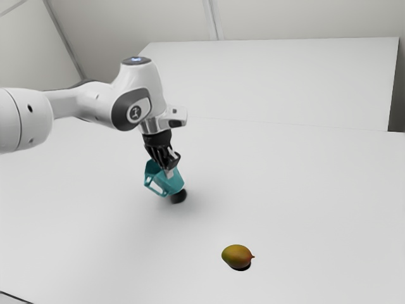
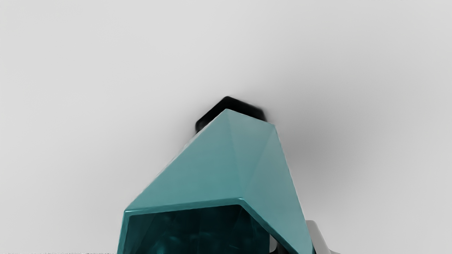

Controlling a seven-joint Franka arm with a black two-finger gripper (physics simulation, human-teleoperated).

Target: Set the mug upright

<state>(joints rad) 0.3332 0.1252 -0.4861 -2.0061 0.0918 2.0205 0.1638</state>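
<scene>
"Where do we have the faceted teal mug [image 1: 172, 184]?"

"In our tool [image 1: 169, 170], which is clamped on its wall; we hold it tilted over the counter [image 1: 304, 190], its handle [image 1: 154, 186] toward the exterior view's left."

"And its open end?"

"Nearest us in the wrist view; the base points away, beside a dark shadow [image 2: 231, 102]; we also see a mango [image 1: 236, 256], well apart from the mug, toward the exterior view's right."

The side-on exterior and closer wrist view both look down on the mug [image 2: 204, 169].
</scene>
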